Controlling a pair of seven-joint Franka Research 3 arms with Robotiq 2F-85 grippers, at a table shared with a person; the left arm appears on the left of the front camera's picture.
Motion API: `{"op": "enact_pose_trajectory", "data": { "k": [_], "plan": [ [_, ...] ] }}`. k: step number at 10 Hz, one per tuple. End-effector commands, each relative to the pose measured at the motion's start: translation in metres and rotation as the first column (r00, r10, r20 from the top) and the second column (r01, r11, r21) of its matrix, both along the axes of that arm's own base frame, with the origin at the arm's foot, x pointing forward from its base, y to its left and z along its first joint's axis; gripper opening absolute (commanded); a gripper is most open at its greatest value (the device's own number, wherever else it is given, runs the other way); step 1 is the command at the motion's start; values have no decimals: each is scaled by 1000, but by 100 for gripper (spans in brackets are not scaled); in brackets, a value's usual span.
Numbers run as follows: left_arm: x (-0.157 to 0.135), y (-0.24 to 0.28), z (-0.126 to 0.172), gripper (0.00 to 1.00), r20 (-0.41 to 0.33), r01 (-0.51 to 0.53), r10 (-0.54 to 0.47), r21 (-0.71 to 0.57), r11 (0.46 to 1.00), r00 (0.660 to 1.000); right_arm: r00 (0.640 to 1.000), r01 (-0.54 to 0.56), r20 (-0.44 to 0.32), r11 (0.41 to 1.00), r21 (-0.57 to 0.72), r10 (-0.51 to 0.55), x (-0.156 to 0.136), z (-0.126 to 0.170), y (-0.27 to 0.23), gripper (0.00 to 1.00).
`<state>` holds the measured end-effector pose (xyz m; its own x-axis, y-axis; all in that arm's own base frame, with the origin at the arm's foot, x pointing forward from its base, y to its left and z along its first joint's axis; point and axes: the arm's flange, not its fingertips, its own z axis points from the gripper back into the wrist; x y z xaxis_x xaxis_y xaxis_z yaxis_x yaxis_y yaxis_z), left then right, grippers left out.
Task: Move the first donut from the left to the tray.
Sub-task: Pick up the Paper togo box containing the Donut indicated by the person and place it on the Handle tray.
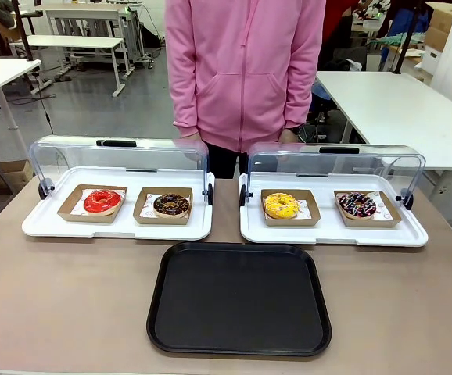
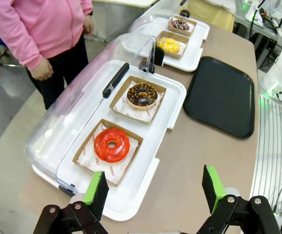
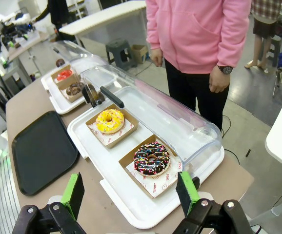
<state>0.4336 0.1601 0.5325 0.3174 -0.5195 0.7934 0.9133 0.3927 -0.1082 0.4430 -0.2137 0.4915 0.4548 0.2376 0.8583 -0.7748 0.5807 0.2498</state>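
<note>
The first donut from the left, a glossy red ring (image 1: pixel 102 201) (image 2: pixel 111 145) (image 3: pixel 64 74), lies on white paper in a shallow brown box on the left white tray. The black tray (image 1: pixel 239 298) (image 2: pixel 222 95) (image 3: pixel 41 151) lies flat at the table's near middle. In the left wrist view, my left gripper (image 2: pixel 155 191) hovers open above the table's end, just short of the red donut, holding nothing. In the right wrist view, my right gripper (image 3: pixel 131 191) hangs open over the other end, near a sprinkled chocolate donut (image 3: pixel 152 159).
A chocolate donut (image 1: pixel 170 205) sits beside the red one. The right white tray (image 1: pixel 414 233) holds a yellow donut (image 1: pixel 281 205) and the sprinkled one. Both clear domed lids (image 1: pixel 120 156) stand raised at the back. A person in a pink hoodie (image 1: pixel 242 70) stands at the far side, hands down.
</note>
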Motion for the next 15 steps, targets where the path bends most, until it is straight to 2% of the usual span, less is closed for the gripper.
{"op": "enact_pose_trajectory", "data": {
  "k": [1, 15],
  "plan": [
    [-1, -1, 2, 100, 9, 5, -5, -3, 1000, 1000, 1000, -5, 8, 1000, 6, 4, -2, 3, 1, 100],
    [-1, -1, 2, 100, 9, 5, -5, -3, 1000, 1000, 1000, -5, 8, 1000, 6, 4, -2, 3, 1, 100]
  ]
}}
